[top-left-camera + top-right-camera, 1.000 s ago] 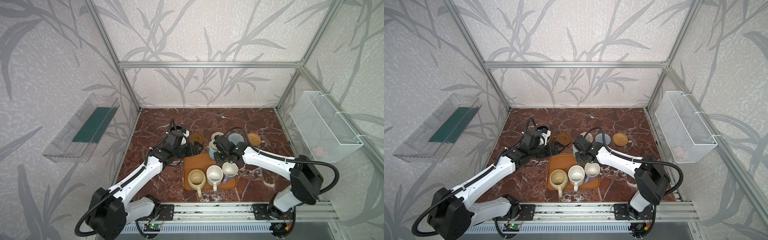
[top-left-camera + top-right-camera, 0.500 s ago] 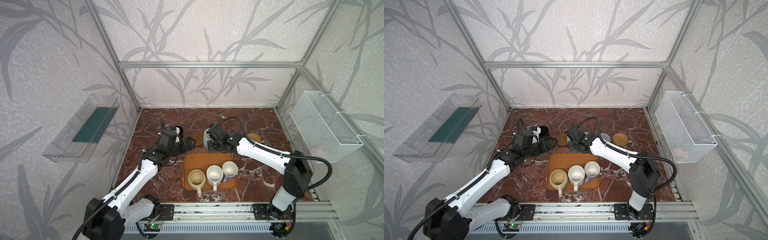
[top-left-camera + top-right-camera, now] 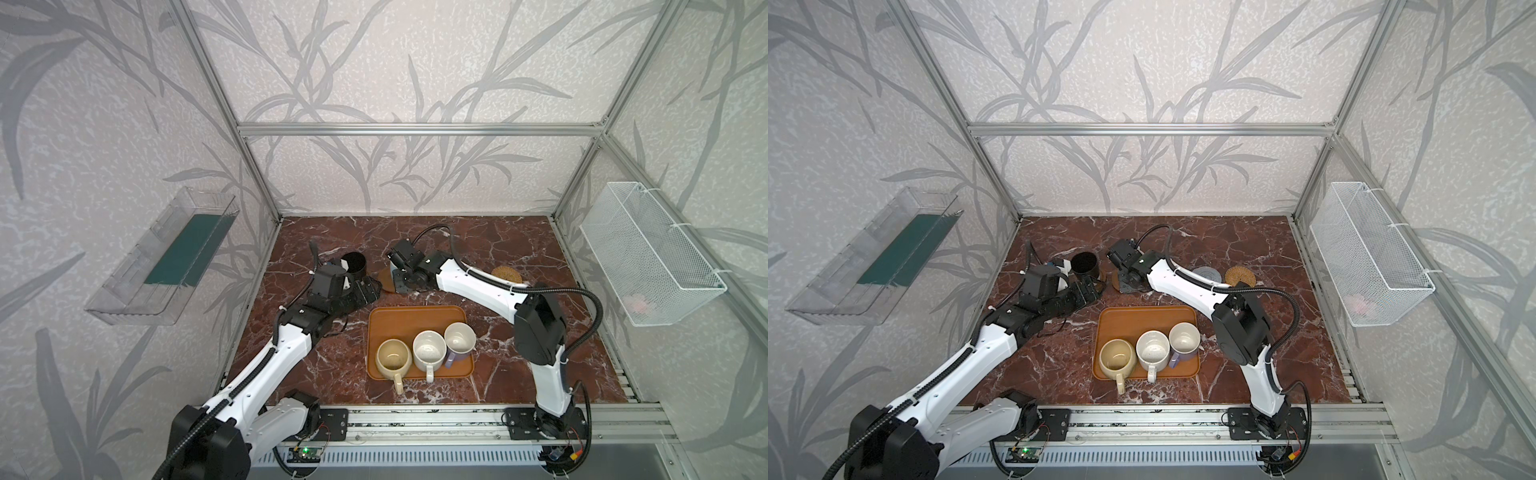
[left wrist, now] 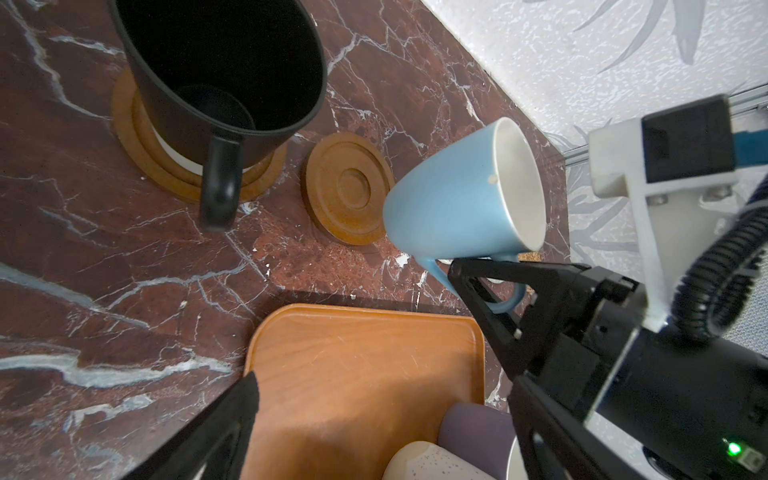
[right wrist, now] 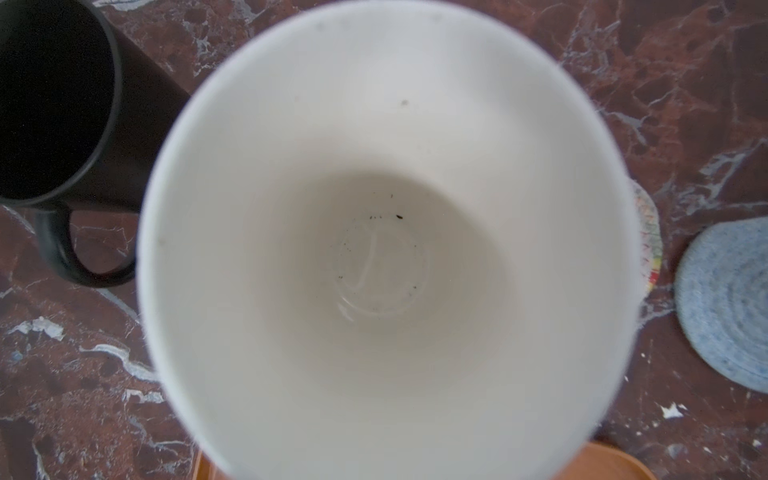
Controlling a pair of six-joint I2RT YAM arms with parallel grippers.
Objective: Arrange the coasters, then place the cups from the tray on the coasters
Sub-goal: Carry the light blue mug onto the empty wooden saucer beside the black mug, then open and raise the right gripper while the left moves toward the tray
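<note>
Right hand (image 4: 482, 274) pinches the handle of the blue mug (image 4: 449, 199), and we see the mug tipped just by a bare brown coaster (image 4: 349, 191) | left hand (image 3: 370, 291) spread wide, near the black mug (image 4: 224, 83) on the other brown coaster (image 4: 129, 120) | three mugs (image 3: 429, 351) on our tray (image 3: 415, 320)

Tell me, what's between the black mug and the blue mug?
An empty brown wooden coaster lies between the black mug and the blue mug; the left wrist view shows it.
</note>
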